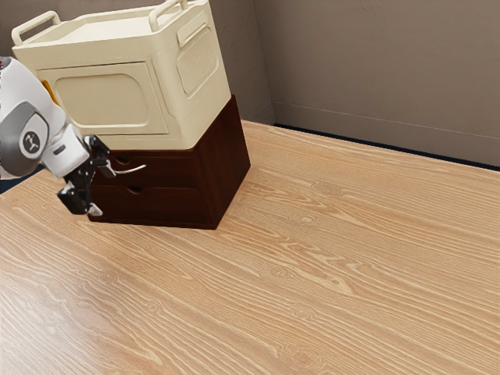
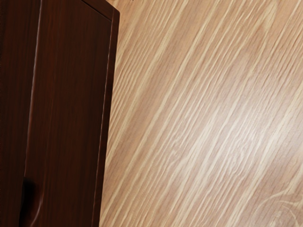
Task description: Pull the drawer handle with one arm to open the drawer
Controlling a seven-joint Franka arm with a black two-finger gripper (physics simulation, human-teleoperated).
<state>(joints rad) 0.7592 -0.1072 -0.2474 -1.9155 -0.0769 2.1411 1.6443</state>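
Dark-brown drawers (image 1: 160, 205) stand just beside the gripper (image 1: 102, 190), its jaws spread apart.

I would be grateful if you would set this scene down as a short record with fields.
Support: wooden table
Furniture: dark cabinet, standing on the table
On top: cream box with raised handles
Upper drawer: looks closed, notch in front
Lower drawer: looks closed, notch in front
Gripper: open, by the drawer fronts
Unclear: thin pale strip near one finger; its purpose I cannot tell
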